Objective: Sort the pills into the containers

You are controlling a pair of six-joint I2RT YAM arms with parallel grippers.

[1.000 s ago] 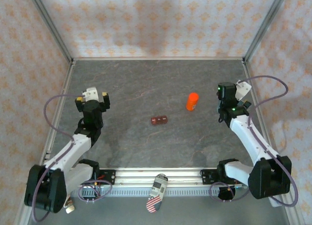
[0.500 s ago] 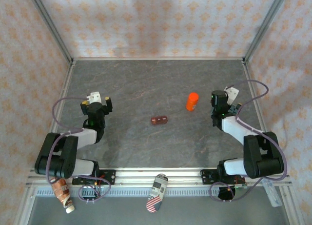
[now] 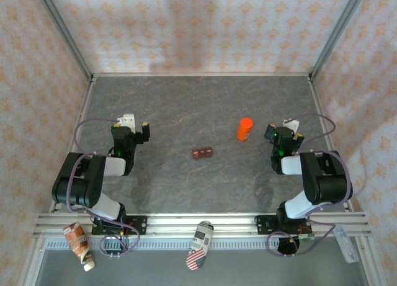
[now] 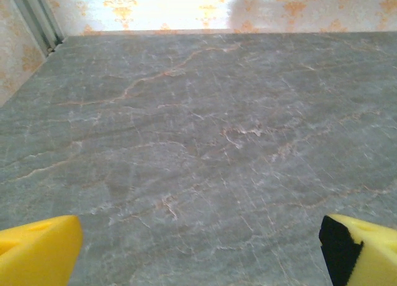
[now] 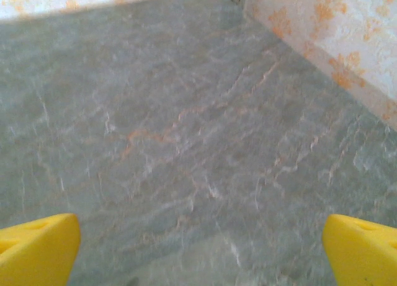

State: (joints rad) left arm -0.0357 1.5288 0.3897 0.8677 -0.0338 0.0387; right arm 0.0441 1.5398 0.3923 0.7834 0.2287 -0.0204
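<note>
Top view: small dark reddish-brown oblong box with compartments in a row (image 3: 203,152) lies flat at frame centre on the grey veined stone worktop (image 3: 186,106), touching nothing. Bright orange cylindrical bottle (image 3: 244,129) stands upright to its upper right, between the box and the right gripper (image 3: 286,129). Left gripper (image 3: 135,126) sits at left centre, well apart from the box.

Wrist views: left gripper (image 4: 198,255) has its yellow fingers (image 4: 37,249) spread wide over worktop; right gripper (image 5: 198,249) has its fingers (image 5: 37,245) equally spread, patterned wall (image 5: 329,44) at upper right.

Striped can (image 3: 200,244) and brown-orange bottle with a white cap lie by the bottom rail.
</note>
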